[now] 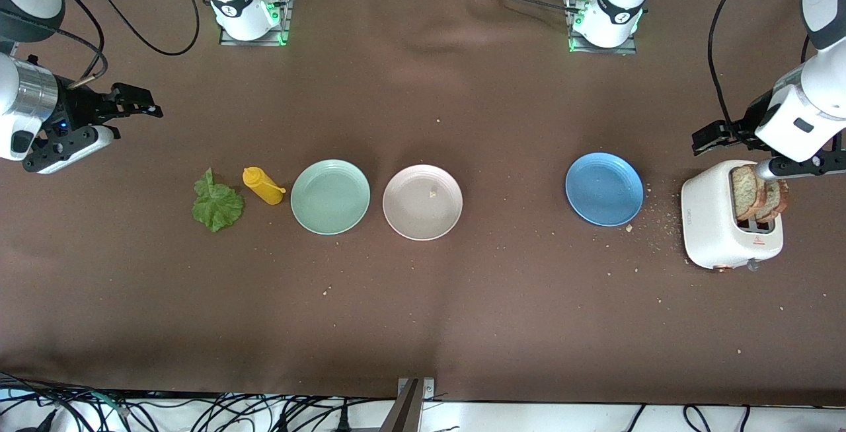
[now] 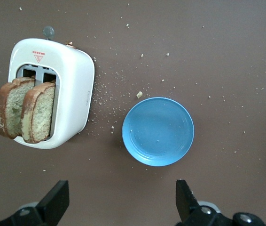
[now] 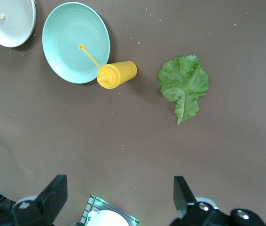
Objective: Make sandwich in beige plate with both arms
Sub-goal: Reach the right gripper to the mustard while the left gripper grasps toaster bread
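Note:
The beige plate (image 1: 400, 213) (image 3: 15, 28) sits mid-table with only a crumb on it. Two brown-crusted toast slices (image 1: 760, 195) (image 2: 26, 113) stand upright in the slots of a white toaster (image 1: 712, 227) (image 2: 75, 80) at the left arm's end. A green lettuce leaf (image 1: 217, 205) (image 3: 183, 84) lies flat on the cloth toward the right arm's end. My left gripper (image 1: 708, 137) (image 2: 121, 192) hangs open and empty over the cloth beside the toaster. My right gripper (image 1: 142, 104) (image 3: 119, 187) hovers open and empty over bare cloth at its own end, apart from the lettuce.
A mint-green plate (image 1: 330, 220) (image 3: 62, 61) lies beside the beige one, with a yellow squeeze bottle (image 1: 263, 185) (image 3: 118, 74) between it and the lettuce. A blue plate (image 1: 604, 189) (image 2: 158, 131) sits beside the toaster. Crumbs are scattered round the toaster.

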Robot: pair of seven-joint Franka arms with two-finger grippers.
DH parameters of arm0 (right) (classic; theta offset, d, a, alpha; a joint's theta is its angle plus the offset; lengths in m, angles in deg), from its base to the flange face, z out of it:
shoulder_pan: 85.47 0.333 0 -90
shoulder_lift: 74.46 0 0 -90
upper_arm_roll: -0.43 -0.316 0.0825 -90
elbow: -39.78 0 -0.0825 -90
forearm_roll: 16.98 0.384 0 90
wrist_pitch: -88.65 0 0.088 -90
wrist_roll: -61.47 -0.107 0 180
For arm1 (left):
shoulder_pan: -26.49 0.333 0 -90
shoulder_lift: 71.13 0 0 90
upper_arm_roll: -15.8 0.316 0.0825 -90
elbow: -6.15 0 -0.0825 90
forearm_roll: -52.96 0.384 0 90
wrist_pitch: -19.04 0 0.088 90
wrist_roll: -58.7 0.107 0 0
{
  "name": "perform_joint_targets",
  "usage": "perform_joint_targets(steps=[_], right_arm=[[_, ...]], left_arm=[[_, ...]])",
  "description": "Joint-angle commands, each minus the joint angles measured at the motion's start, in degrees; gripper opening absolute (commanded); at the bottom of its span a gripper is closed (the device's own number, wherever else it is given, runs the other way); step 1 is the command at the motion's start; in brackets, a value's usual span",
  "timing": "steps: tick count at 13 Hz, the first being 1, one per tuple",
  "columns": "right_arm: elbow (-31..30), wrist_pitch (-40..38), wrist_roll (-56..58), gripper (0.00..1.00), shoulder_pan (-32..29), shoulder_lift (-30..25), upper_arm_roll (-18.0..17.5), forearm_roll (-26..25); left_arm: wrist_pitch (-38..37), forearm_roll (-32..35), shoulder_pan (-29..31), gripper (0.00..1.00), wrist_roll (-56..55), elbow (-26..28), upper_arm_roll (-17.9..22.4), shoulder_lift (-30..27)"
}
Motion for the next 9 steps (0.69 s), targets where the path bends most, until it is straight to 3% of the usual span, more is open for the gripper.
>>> perform_joint_targets(steps=[1, 4, 9], right_arm=[[1.22, -0.51, 4.79, 1.00, -1.22, 1.39, 0.13, 3.05], [1.13, -0.95, 8.39, 1.00, -2.45, 2.63, 0.31, 6.04], [1.05, -1.39, 24.54, 1.00, -6.75, 8.86, 0.31, 15.00]], left_arm=[[0.39, 1.47, 0.26, 1.00, 0.48, -0.12, -0.06, -0.01], [1.71, 1.56, 3.58, 1.00, 3.19, -0.03, 0.29, 0.60], [5.74, 1.47, 11.06, 1.00, 12.78, 0.23, 0.29, 5.60]])
